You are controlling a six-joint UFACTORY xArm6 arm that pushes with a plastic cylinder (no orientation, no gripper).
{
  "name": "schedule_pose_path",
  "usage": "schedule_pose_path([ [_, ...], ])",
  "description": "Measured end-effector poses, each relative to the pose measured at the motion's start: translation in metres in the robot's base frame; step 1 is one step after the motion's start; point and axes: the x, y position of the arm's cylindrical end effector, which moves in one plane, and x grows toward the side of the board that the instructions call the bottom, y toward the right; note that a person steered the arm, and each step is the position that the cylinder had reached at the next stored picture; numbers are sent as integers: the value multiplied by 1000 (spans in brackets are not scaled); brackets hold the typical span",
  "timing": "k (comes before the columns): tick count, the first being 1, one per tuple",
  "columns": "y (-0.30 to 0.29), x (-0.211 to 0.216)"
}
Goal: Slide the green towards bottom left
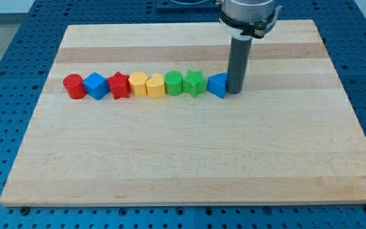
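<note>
Resting upright on the wooden board (pixel 189 152), my tip (pixel 234 92) grasps nothing and touches the blue triangular block (pixel 216 84) just to its left. Leftward from there runs a touching row: green star (pixel 194 83), green rounded block (pixel 174 83), two yellow blocks (pixel 155 84) (pixel 138 83), red star (pixel 119 85), blue cube (pixel 96 85), red cylinder (pixel 75 86) farthest away.

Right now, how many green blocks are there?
2. A rounded green block and a green star sit side by side in the row, left of the blue block by my tip.
</note>
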Motion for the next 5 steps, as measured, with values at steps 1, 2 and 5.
schedule_pose_path([
  [1,4,-1],
  [2,16,-22],
  [5,-58,-64],
])
